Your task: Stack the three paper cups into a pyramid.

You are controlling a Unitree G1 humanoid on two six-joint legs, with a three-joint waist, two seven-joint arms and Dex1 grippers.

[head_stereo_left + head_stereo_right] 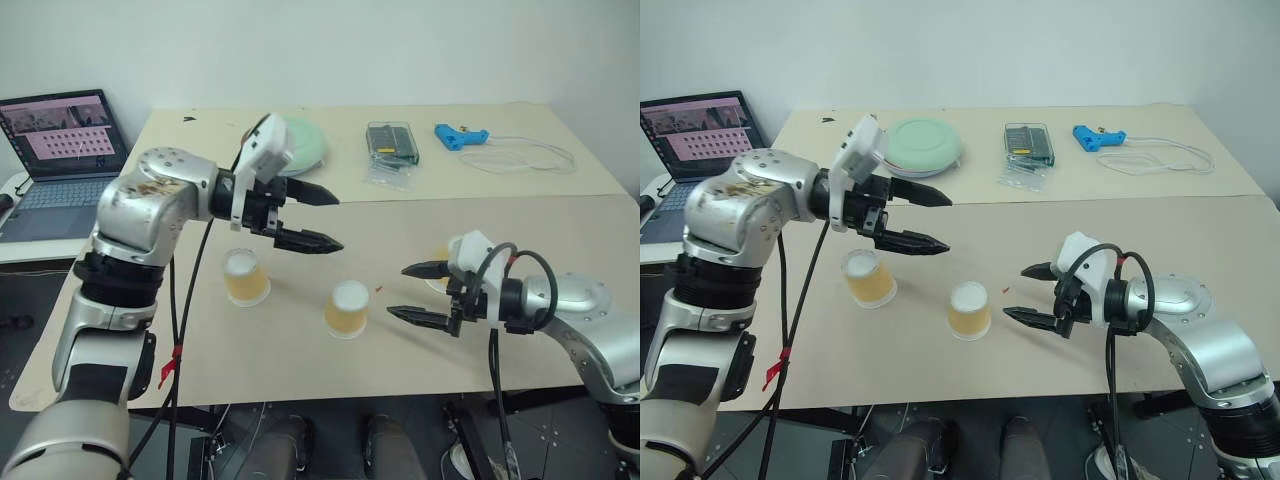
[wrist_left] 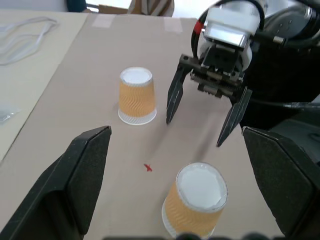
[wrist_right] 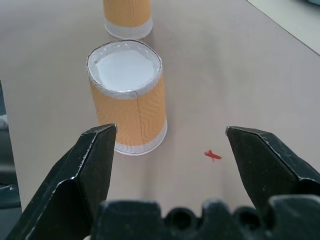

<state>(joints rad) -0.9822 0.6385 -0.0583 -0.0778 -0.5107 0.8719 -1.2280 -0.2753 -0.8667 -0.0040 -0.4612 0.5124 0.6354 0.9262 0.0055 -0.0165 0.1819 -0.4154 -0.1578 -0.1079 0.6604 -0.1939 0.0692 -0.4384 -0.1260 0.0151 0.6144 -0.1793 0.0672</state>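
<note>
Open laptop [image 1: 62, 150], green-lidded bowl [image 1: 925, 145], blue tool [image 1: 460, 136] with white cable [image 1: 525, 158].

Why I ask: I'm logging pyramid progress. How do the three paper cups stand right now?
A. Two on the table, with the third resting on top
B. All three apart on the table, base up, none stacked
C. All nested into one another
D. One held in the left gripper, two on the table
B: the left cup, the middle cup and the third cup each stand upside down on the table, none touching another.

White wall [image 1: 400, 50] behind; tan table [image 1: 560, 240]; laptop [image 1: 60, 150] on side desk.
</note>
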